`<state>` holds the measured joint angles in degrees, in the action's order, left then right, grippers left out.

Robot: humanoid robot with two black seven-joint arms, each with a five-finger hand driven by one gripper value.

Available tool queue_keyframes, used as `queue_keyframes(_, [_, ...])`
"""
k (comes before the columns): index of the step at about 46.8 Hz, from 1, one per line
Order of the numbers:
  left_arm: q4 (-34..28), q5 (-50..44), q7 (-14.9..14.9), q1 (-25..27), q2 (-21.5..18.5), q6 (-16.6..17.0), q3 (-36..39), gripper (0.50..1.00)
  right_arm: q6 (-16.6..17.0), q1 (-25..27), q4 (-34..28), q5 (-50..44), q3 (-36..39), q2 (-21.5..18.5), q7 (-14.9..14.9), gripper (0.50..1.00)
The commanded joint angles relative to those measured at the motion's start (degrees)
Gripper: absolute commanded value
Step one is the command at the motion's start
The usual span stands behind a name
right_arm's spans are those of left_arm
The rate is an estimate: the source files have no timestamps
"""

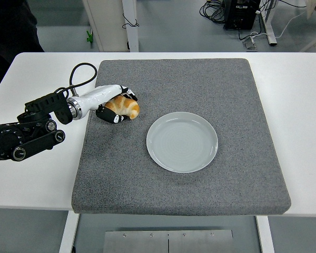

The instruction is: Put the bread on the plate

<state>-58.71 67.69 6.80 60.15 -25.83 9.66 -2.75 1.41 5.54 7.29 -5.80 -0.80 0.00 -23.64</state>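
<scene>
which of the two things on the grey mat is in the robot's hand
The bread, near the mat's left edge: the left hand has its fingers curled around it. The plate lies apart, empty.

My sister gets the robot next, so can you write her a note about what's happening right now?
Left hand: fingers curled around the bread, at the left side of the grey mat. I can't tell if the bread is lifted off the mat.
Right hand: not in the picture.
Plate: sits near the middle of the mat, nothing on it, to the right of the bread.
Done: the bread is grabbed.
Left to do: carry the bread over to the plate, set it down on it, and let go.
</scene>
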Motion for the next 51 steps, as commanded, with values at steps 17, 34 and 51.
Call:
queue_keyframes(17, [0.0, 0.6, 0.49, 5.23, -2.38, -3.95, -5.77, 0.584, 0.0, 0.0, 0.0, 0.0, 0.01, 0.0, 0.0, 1.0])
queue_keyframes(34, [0.0, 5.17, 0.49, 7.78, -3.44, -9.31, -14.12, 0.59, 0.0, 0.0, 0.0, 0.0, 0.01, 0.0, 0.0, 1.0])
queue_keyframes(51, [-1.14, 6.4, 0.49, 11.92, -3.53, -12.56, -18.08, 0.596, 0.0, 0.0, 0.0, 0.0, 0.01, 0.0, 0.0, 1.0])
